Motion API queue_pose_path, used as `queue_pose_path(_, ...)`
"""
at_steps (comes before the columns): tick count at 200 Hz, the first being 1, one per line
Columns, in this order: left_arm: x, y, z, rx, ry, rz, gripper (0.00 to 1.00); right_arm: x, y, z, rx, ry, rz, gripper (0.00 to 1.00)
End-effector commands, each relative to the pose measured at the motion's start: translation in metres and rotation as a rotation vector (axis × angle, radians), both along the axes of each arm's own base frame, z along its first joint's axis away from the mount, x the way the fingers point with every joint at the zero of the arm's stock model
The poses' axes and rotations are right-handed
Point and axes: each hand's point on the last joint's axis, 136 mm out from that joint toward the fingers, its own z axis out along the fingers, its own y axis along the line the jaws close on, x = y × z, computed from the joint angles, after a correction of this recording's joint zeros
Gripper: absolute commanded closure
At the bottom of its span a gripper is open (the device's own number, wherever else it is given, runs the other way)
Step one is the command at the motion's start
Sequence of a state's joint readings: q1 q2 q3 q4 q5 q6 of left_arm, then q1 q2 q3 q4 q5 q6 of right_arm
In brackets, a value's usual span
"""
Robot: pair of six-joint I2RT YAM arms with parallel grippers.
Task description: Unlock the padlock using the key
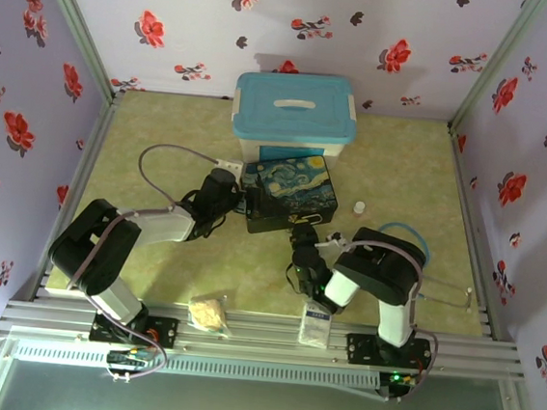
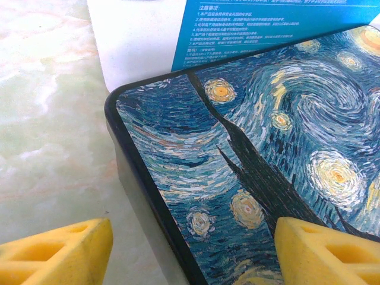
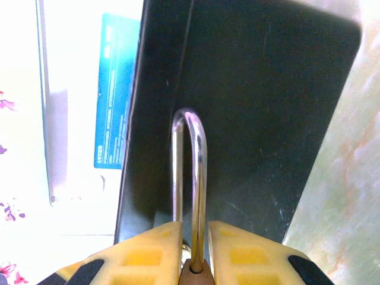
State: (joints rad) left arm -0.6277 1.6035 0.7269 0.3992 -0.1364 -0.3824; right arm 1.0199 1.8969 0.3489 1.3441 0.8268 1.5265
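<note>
Padlock (image 3: 200, 178) pinched in right end effector (image 3: 193, 243) beside shut painted box (image 2: 267, 148), left end effector (image 2: 190, 255) wide over its corner.

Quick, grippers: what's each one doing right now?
Left gripper: open, astride the box corner.
Right gripper: shut on the padlock.

We see bare tabletop (image 1: 155, 126) on the left and far right to pass. The painted box (image 1: 290, 189) just in front of the big bin (image 1: 295, 110) blocks the middle.
</note>
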Motion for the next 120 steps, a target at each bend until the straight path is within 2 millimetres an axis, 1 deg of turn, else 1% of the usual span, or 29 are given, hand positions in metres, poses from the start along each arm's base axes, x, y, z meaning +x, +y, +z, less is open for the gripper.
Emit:
queue_pose_path(1,-0.016,0.031,-0.047,0.142,0.138,0.036,0.28,-0.007,-0.011,-0.009,-0.074,0.039,0.020,1.00)
queue_pose_path(9,-0.014,0.031,-0.044,0.139,0.137,0.039,0.27,-0.012,-0.013,-0.015,-0.102,0.067,0.043,1.00)
queue_pose_path(23,-0.012,0.029,-0.040,0.136,0.134,0.038,0.26,-0.021,-0.020,-0.032,-0.137,0.160,0.067,1.00)
queue_pose_path(33,-0.010,0.028,-0.039,0.128,0.132,0.041,0.26,-0.027,-0.024,-0.037,-0.175,0.197,0.092,1.00)
queue_pose_path(54,-0.008,0.024,-0.038,0.096,0.133,0.047,0.26,-0.038,-0.036,-0.037,-0.225,0.237,0.114,1.00)
queue_pose_path(70,-0.008,0.023,-0.037,0.080,0.132,0.047,0.26,-0.048,-0.051,-0.045,-0.273,0.325,0.097,1.00)
queue_pose_path(82,-0.007,0.022,-0.036,0.069,0.126,0.049,0.26,-0.052,-0.056,-0.044,-0.312,0.343,0.107,1.00)
queue_pose_path(98,-0.006,0.021,-0.032,0.056,0.114,0.051,0.26,-0.055,-0.063,-0.043,-0.334,0.360,0.130,1.00)
queue_pose_path(107,-0.005,0.020,-0.029,0.051,0.108,0.050,0.24,-0.054,-0.061,-0.042,-0.359,0.383,0.168,1.00)
queue_pose_path(120,-0.003,0.019,-0.023,0.048,0.097,0.049,0.23,-0.055,-0.062,-0.048,-0.392,0.446,0.229,1.00)
